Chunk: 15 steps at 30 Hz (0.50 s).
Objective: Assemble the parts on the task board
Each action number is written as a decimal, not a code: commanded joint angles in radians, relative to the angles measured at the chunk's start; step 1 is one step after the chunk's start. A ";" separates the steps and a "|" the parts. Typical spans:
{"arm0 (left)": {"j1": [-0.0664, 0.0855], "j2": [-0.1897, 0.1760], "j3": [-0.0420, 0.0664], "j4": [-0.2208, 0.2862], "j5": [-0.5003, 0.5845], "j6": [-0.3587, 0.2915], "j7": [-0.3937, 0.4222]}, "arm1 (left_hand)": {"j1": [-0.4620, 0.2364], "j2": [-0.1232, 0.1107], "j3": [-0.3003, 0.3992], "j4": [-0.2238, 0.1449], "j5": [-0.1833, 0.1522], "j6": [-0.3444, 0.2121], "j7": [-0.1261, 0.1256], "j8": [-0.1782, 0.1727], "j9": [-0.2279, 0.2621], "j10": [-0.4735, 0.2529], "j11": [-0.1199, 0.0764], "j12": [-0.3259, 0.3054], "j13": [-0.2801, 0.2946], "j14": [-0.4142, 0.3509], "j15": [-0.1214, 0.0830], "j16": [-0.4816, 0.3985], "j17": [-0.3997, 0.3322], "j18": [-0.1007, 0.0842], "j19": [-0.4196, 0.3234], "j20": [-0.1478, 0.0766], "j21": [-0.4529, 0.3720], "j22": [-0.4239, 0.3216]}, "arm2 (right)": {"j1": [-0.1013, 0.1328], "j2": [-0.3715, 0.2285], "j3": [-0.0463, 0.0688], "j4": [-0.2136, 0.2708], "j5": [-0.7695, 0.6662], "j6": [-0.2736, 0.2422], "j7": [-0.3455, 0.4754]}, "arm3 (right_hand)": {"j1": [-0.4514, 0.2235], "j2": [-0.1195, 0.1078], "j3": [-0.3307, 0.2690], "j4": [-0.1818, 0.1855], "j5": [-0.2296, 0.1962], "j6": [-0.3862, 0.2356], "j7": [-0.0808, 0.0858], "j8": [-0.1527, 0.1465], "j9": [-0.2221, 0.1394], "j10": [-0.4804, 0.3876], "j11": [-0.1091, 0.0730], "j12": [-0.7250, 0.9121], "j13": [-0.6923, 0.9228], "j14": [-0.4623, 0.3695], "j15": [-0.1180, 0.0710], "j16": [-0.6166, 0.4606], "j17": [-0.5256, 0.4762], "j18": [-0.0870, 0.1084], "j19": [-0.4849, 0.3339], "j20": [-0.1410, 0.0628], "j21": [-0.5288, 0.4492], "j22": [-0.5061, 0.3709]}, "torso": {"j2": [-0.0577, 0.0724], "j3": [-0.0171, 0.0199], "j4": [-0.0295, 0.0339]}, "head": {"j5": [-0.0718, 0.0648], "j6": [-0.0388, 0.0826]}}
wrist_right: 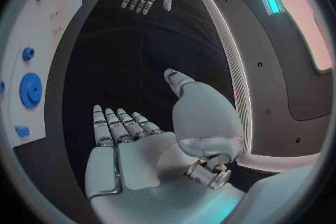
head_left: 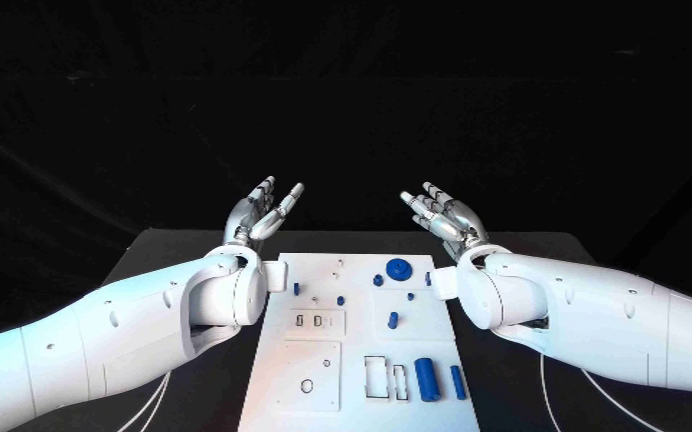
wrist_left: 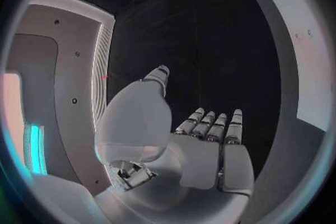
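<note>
One task board (head_left: 364, 352); two hands; about nine blue parts.

Task board (head_left: 310, 372): white rectangular plate, flat on the black table, long side running away from the robot. Parts: blue gear (head_left: 398, 270) near the far end; blue cylinder (head_left: 426, 379) and slim bar (head_left: 457, 382) lying at the near right.

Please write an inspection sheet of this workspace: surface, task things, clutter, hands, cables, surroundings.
Surface: black table, bare round the board.
Job's things: white task board in the middle; blue parts on it, among them a large gear at the far end and a cylinder at the near end.
Clutter: nothing seen.
Hands: left hand and right hand raised beyond the board, fingers apart, holding nothing.
Cables: thin pale lines under both arms.
Surroundings: dark.
</note>
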State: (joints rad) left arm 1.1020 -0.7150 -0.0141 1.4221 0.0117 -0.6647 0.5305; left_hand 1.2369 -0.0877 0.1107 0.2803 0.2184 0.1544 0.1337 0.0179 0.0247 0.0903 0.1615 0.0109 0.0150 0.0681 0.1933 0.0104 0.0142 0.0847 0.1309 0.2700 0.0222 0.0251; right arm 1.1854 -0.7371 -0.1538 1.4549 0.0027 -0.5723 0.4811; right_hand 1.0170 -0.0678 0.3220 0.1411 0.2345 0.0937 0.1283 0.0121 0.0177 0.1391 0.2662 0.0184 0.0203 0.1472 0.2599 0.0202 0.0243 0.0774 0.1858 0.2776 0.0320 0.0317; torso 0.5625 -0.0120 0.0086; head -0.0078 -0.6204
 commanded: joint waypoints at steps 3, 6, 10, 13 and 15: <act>0.001 0.002 0.001 0.001 -0.003 0.048 0.030 | 0.072 0.018 0.024 0.011 0.011 0.071 0.103 0.023 0.013 0.060 0.034 0.017 0.010 0.067 0.073 0.023 0.017 0.014 0.029 0.024 0.018 0.009 | 0.017 0.007 -0.015 -0.017 -0.027 0.159 -0.017 | 0.176 -0.002 0.060 -0.085 0.003 0.182 0.173 0.061 0.040 0.227 0.007 0.050 0.028 0.232 0.008 0.068 0.042 0.016 0.110 0.009 0.053 0.029 | 0.000 -0.0005 0.0003 | 0.000 0.000; 0.007 -0.041 0.001 0.015 -0.035 0.090 0.026 | 0.094 0.032 0.047 0.007 0.009 0.207 0.129 0.063 0.039 0.203 0.068 0.036 0.021 0.198 0.085 0.063 0.043 -0.006 0.164 0.024 0.071 0.032 | 0.030 -0.015 -0.017 -0.040 -0.201 0.166 -0.003 | 0.230 -0.014 0.091 -0.138 -0.010 0.358 0.169 0.123 0.077 0.466 -0.009 0.100 0.045 0.459 -0.026 0.139 0.081 0.045 0.238 0.012 0.109 0.056 | 0.019 -0.0063 0.0025 | -0.008 -0.014; 0.011 -0.051 0.000 0.016 -0.041 0.114 0.025 | 0.135 0.029 0.079 -0.005 0.008 0.437 0.149 0.142 0.086 0.585 0.089 0.107 0.049 0.488 0.034 0.151 0.095 0.047 0.463 0.020 0.176 0.072 | 0.038 -0.022 -0.017 -0.046 -0.280 0.153 -0.012 | 0.260 -0.023 0.134 -0.184 -0.030 0.517 0.158 0.173 0.108 0.687 -0.029 0.119 0.046 0.650 -0.053 0.185 0.104 0.075 0.412 0.012 0.178 0.083 | 0.030 -0.0050 0.0055 | -0.013 -0.007; 0.014 -0.056 0.000 0.017 -0.054 0.139 0.017 | 0.159 0.021 0.102 -0.011 0.007 0.517 0.141 0.168 0.102 0.735 0.070 0.114 0.051 0.709 0.004 0.225 0.133 0.087 0.588 0.020 0.221 0.080 | 0.045 -0.027 -0.017 -0.050 -0.331 0.150 -0.032 | 0.273 -0.030 0.173 -0.211 -0.030 0.637 0.149 0.208 0.129 0.758 -0.045 0.118 0.045 0.714 -0.073 0.198 0.109 0.097 0.523 0.010 0.224 0.098 | 0.036 -0.0035 0.0073 | -0.015 -0.007; 0.017 -0.059 0.000 0.018 -0.070 0.160 0.010 | 0.175 0.015 0.120 -0.016 0.007 0.637 0.133 0.210 0.125 0.807 0.055 0.129 0.055 0.751 -0.010 0.235 0.139 0.097 0.620 0.018 0.225 0.075 | 0.052 -0.030 -0.017 -0.054 -0.378 0.158 -0.059 | 0.269 -0.040 0.198 -0.220 -0.035 0.686 0.142 0.216 0.134 0.788 -0.052 0.107 0.043 0.741 -0.082 0.198 0.108 0.102 0.547 0.008 0.233 0.097 | 0.042 -0.0032 0.0094 | -0.017 -0.006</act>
State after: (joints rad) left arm 1.1150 -0.7726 -0.0150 1.4375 -0.0157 -0.5817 0.5367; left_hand 1.3552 -0.0649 0.1806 0.2774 0.2242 0.5095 0.1573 0.1332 0.0943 0.5509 0.2281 0.0897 0.0514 0.4927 0.2252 0.1445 0.0963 0.1248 0.4894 0.2902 0.1595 0.0775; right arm 1.2328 -0.7654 -0.1714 1.4039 -0.2299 -0.4511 0.4578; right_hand 1.2401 -0.0898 0.4434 -0.0142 0.2164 0.5364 0.1598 0.1591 0.1090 0.6930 0.2432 0.1114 0.0586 0.6767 0.2166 0.1706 0.1087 0.1323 0.5312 0.2887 0.1827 0.1009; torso 0.5926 -0.0160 0.0144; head -0.0221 -0.6276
